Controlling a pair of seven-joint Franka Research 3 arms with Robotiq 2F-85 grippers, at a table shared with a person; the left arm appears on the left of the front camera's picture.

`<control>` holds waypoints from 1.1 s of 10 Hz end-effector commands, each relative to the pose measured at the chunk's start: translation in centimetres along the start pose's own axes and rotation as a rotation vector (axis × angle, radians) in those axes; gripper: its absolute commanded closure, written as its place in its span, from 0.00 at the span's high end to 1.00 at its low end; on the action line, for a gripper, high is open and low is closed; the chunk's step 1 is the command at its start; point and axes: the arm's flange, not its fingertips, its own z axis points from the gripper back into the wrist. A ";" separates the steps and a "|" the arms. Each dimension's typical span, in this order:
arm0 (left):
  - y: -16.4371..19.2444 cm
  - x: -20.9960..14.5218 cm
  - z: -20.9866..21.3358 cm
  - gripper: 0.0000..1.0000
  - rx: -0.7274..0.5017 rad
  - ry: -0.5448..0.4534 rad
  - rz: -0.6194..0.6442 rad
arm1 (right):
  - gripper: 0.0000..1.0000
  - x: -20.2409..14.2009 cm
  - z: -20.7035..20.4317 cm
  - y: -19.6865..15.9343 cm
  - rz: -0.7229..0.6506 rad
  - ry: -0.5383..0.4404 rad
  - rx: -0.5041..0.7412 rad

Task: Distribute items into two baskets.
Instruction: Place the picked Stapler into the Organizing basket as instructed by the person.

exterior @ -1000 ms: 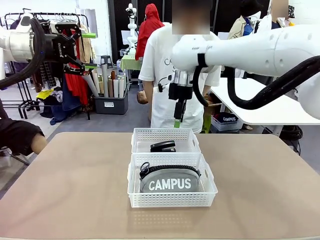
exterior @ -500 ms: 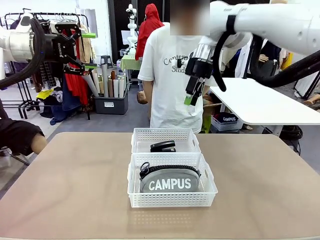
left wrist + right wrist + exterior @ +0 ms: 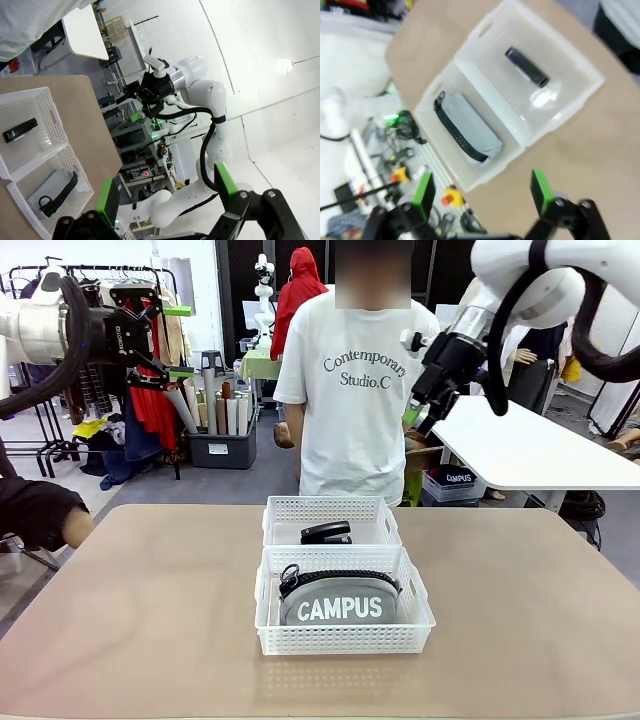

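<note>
Front view: pouch [image 3: 338, 602] in near basket [image 3: 344, 639]

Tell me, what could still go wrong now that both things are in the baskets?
Little, probably. The right gripper hangs open close to the person, so a stray swing might brush them. The pouch fills the near basket with its zipper end near the rim, so a knock might tip it out. The stapler lies low in the far basket.

Two white baskets [image 3: 520, 90] stood touching on the brown surface [image 3: 600, 145]. The black stapler [image 3: 526, 66] lay in one, the grey pouch [image 3: 466, 126] in the other. The right tool [image 3: 482, 194] was open, empty.
</note>
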 end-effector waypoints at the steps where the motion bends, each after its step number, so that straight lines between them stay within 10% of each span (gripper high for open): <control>1: -0.2 0.0 -0.1 1.00 -0.003 0.001 0.001 | 1.00 -2.7 -1.1 0.2 -0.037 -0.091 -0.020; 6: -0.2 0.0 -0.1 1.00 -0.003 0.001 0.001 | 1.00 -0.7 -0.4 0.0 -0.017 -0.016 0.003; 9: -0.2 0.0 -0.1 1.00 -0.003 0.001 0.001 | 1.00 -2.7 6.1 -0.1 -0.268 -0.195 0.474; 11: -0.2 0.0 -0.1 1.00 -0.003 0.001 0.001 | 1.00 -4.8 9.3 0.1 -0.358 -0.254 0.547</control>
